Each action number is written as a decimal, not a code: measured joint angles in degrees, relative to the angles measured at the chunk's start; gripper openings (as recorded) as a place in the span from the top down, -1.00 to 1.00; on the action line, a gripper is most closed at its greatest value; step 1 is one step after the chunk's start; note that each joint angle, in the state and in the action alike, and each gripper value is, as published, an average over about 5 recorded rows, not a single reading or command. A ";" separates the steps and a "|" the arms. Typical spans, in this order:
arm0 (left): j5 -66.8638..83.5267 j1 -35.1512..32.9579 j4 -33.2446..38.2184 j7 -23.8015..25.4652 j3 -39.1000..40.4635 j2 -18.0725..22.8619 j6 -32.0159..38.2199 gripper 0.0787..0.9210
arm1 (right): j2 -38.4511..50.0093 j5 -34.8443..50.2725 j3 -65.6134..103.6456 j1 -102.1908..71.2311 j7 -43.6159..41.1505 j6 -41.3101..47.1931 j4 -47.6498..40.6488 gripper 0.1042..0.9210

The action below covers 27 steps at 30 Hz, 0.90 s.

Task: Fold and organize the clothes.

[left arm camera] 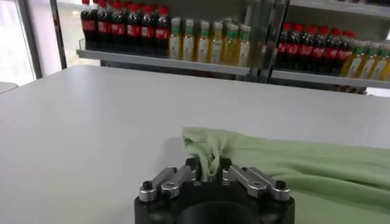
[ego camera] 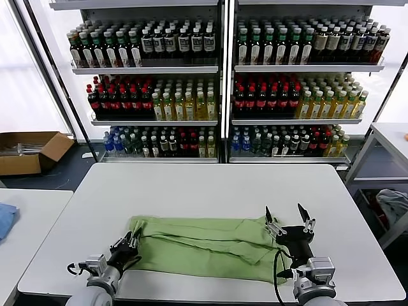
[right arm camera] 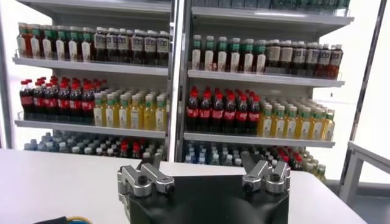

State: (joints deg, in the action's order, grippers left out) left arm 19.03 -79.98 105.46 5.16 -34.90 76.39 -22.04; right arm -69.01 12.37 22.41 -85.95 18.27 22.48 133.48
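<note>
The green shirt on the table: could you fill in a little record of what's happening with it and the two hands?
garment: green shirt, lying in a long folded strip on the white table
left hand: at the shirt's left end, shut on a pinch of fabric
right hand: at the shirt's right end, fingers open, holding nothing
background: shelves of bottled drinks

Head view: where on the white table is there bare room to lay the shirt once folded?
The white table is bare between the light green polo shirt and the far edge by the drink shelves, and along both side edges. The near strip is crowded: left gripper pinching the shirt's corner, right gripper open above it.
</note>
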 measured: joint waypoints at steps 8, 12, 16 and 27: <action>0.74 -1.63 3.20 -0.08 -4.38 -3.26 -0.15 0.95 | 0.24 -0.03 -0.49 0.58 0.24 0.54 0.39 -0.76; 2.34 -2.37 3.62 0.06 -8.57 -7.19 0.00 0.94 | 0.17 0.02 -1.08 1.24 0.47 0.88 0.42 -0.76; 4.41 -2.76 2.86 0.41 -14.05 -12.72 0.17 0.94 | 0.27 0.16 -1.62 2.11 0.85 1.24 0.28 -0.76; 7.29 -2.90 -1.28 0.85 -24.69 -25.74 0.14 0.94 | 0.03 0.30 -1.97 2.99 1.18 1.40 -1.04 -0.76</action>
State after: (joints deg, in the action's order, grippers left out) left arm 26.32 -82.88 104.18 6.01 -59.58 50.65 -21.90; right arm -68.98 12.67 20.43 -82.95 19.44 23.88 132.45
